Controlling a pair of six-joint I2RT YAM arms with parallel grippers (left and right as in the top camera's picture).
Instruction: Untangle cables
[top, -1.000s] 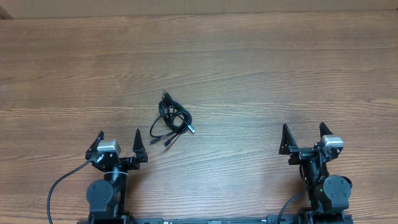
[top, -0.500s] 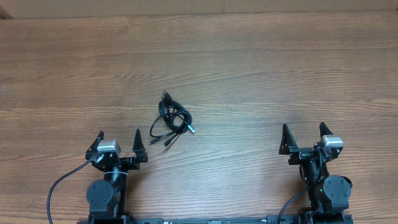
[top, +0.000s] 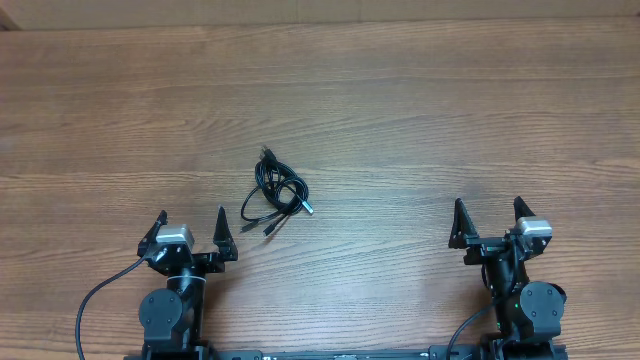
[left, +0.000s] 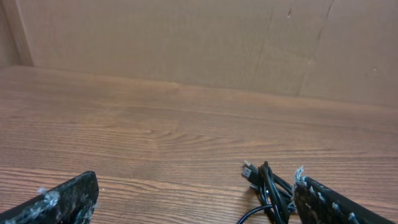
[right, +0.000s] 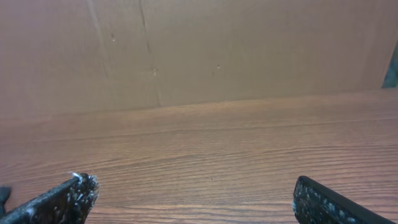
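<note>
**Left of table centre: cable bundle untouched, both grippers wide and empty**

Just ahead of your left gripper (top: 191, 216) and slightly to its right, the cables (top: 276, 195) lie on the wooden table (top: 430, 110). They form one small knot of overlapping loops, with plug ends poking out at the top, the right side and the lower edge. Your right gripper (top: 488, 205) is well apart from them. Both grippers have their jaws fully spread and hold nothing, and neither touches the bundle.

Handling assessment: expect thin, light, limp cord that sags and drags its neighbours when lifted. The jacket looks smooth, so a pinch mid-strand may slide. The plugs are the stiff parts and should give you the surest hold.

Recommendation: take one free plug end at the bundle's edge with the left gripper and grip a loop with the right, then draw them apart slowly. Which strand crosses over which cannot be told from the overhead view.
</note>
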